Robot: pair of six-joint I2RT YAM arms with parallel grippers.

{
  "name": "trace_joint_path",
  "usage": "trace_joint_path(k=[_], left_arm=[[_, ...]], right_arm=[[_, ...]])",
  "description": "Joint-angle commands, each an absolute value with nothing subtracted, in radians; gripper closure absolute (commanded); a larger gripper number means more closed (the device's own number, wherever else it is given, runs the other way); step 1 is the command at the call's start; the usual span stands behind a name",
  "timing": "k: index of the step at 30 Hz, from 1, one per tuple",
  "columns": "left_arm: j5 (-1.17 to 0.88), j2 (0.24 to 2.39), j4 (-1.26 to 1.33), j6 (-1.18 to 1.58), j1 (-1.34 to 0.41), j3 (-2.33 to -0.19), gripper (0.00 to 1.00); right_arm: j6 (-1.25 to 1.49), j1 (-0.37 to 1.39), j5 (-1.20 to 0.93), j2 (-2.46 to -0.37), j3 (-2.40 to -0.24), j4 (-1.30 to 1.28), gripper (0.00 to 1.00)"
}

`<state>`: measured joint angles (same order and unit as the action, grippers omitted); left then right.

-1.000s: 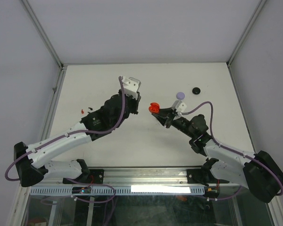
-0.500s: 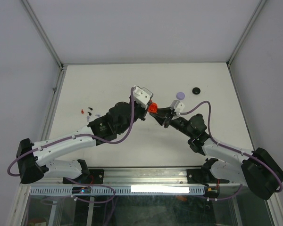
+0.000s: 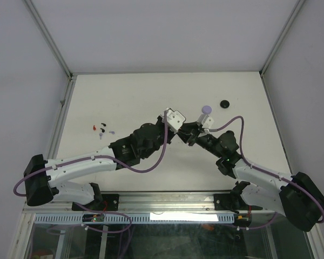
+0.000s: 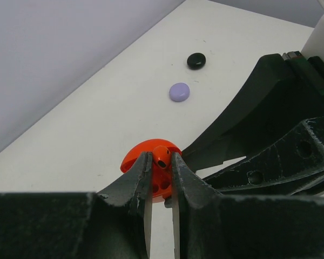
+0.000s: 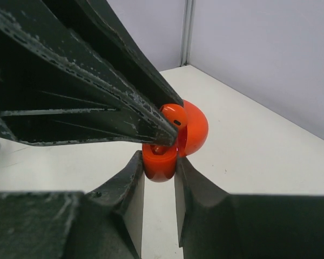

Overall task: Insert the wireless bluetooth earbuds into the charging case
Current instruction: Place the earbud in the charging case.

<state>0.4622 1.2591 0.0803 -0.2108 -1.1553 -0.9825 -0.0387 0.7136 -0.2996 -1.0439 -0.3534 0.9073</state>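
My right gripper [image 5: 159, 161] is shut on the base of an open orange charging case [image 5: 161, 166], held above the table with its lid [image 5: 195, 128] up. My left gripper [image 4: 161, 163] is shut on an orange earbud [image 4: 162, 155] and holds it right at the case's opening [image 4: 136, 157]. The earbud also shows in the right wrist view [image 5: 174, 116], at the tip of the left fingers [image 5: 113, 86]. In the top view the two grippers meet at mid-table [image 3: 181, 131]. There the case and earbud are hidden between them.
A purple disc [image 3: 207, 109] and a black disc [image 3: 224, 103] lie on the table behind the grippers. Small red, black and pale bits [image 3: 101, 128] lie at the left. Enclosure walls and frame posts border the white table [image 3: 124, 91].
My left arm has swung right and brought the earbud up to the case in my right gripper. The case, visible from above before, is now covered by the left wrist.
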Motion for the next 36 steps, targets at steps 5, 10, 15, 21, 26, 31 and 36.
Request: trace_joint_path(k=[5, 10, 15, 21, 26, 31, 36], left_arm=[[0.536, 1.251, 0.154, -0.276, -1.179, -0.966, 0.9], [0.538, 1.229, 0.153, -0.288, -1.182, -0.958, 0.9], [0.52, 1.22, 0.153, -0.297, -1.193, -0.942, 0.9], [0.539, 1.215, 0.152, -0.31, -1.211, -0.923, 0.9], [0.562, 1.206, 0.151, -0.332, -1.225, -0.914, 0.89], [0.578, 1.217, 0.149, -0.342, -1.253, -0.911, 0.88], [0.594, 1.232, 0.15, -0.34, -1.264, -0.912, 0.88]], right_arm=[[-0.026, 0.718, -0.271, -1.015, -0.394, 0.96, 1.0], [-0.025, 0.718, -0.268, -1.016, -0.391, 0.963, 1.0], [-0.025, 0.718, -0.263, -1.011, -0.391, 0.963, 1.0], [-0.026, 0.719, -0.26, -1.006, -0.391, 0.965, 1.0], [-0.028, 0.718, -0.248, -1.003, -0.388, 0.969, 1.0], [-0.028, 0.717, -0.234, -0.999, -0.382, 0.976, 1.0], [-0.028, 0.716, -0.226, -0.994, -0.379, 0.98, 1.0]])
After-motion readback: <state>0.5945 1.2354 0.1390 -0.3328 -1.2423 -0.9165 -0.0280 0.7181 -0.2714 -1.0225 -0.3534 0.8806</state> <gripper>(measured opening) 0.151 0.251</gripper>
